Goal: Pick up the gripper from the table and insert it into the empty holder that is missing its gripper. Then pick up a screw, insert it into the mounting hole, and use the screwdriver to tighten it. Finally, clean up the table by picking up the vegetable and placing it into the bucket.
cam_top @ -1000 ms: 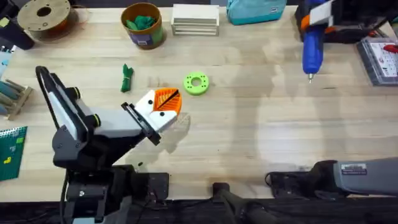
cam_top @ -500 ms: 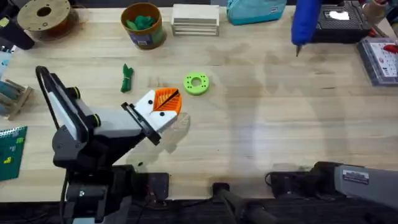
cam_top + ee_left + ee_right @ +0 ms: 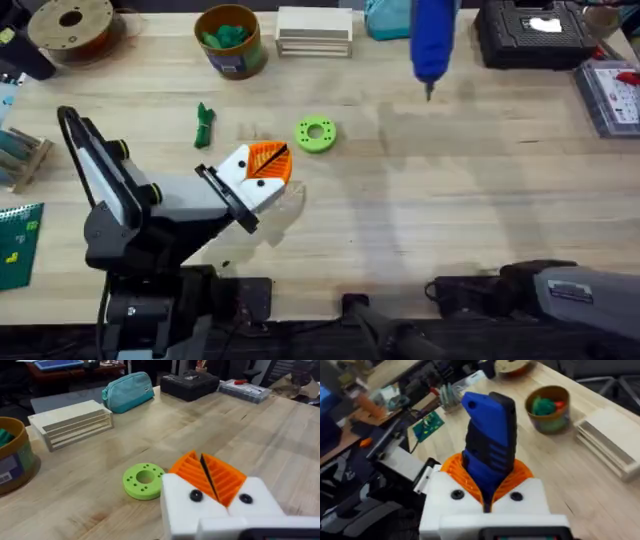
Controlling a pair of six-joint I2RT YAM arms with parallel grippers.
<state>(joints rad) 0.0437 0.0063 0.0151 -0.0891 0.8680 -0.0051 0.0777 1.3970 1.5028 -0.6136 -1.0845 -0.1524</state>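
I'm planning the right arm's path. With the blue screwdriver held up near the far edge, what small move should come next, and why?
Probably carry the bright blue pen-shaped screwdriver on toward the left gripper and lower it. The right gripper, white with orange ribbed pads, is shut on it, tip down, high above the light wooden table. The left gripper's orange pads sit closed beside the lime-green plastic ring.

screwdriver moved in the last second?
Yes. The screwdriver, clamped in the right gripper, has travelled left along the table's far edge, from beside the black case to the teal pouch.
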